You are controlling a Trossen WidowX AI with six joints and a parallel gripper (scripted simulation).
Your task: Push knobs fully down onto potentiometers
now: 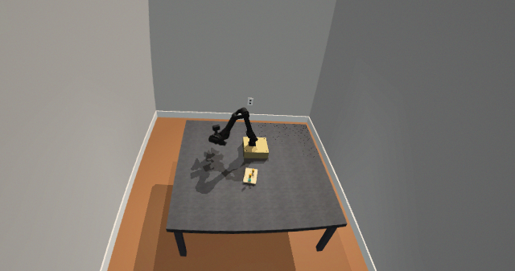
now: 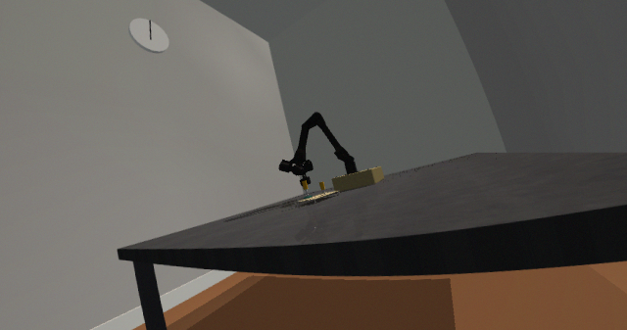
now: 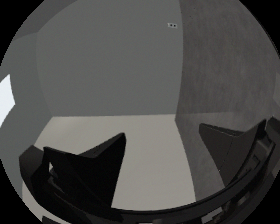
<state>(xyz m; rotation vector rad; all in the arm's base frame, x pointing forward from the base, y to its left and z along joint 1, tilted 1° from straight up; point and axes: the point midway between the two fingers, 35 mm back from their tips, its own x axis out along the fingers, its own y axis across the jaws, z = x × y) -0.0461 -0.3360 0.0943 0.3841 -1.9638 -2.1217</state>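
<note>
Hovering well apart from the work, the spread pincer (image 1: 217,142) (image 3: 164,132) has the board (image 1: 246,181) (image 2: 318,196) beyond it, beside the arm's base box (image 1: 261,154) (image 2: 360,179); its upright orange knobs (image 1: 253,170) (image 2: 321,186) look stiff, the mounts probably fragile, best pressed squarely on top.

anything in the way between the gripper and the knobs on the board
Nothing visible stands between the open gripper and the two orange knobs; the top view shows only table between them.

On the table (image 1: 282,199) (image 2: 441,203), board (image 1: 246,180) (image 2: 329,196) on the near side of the block (image 1: 257,155) (image 2: 358,179), arm (image 1: 248,125) (image 2: 330,136) on the block, gripper (image 1: 217,140) (image 2: 296,167) (image 3: 164,132) left of it.
</note>
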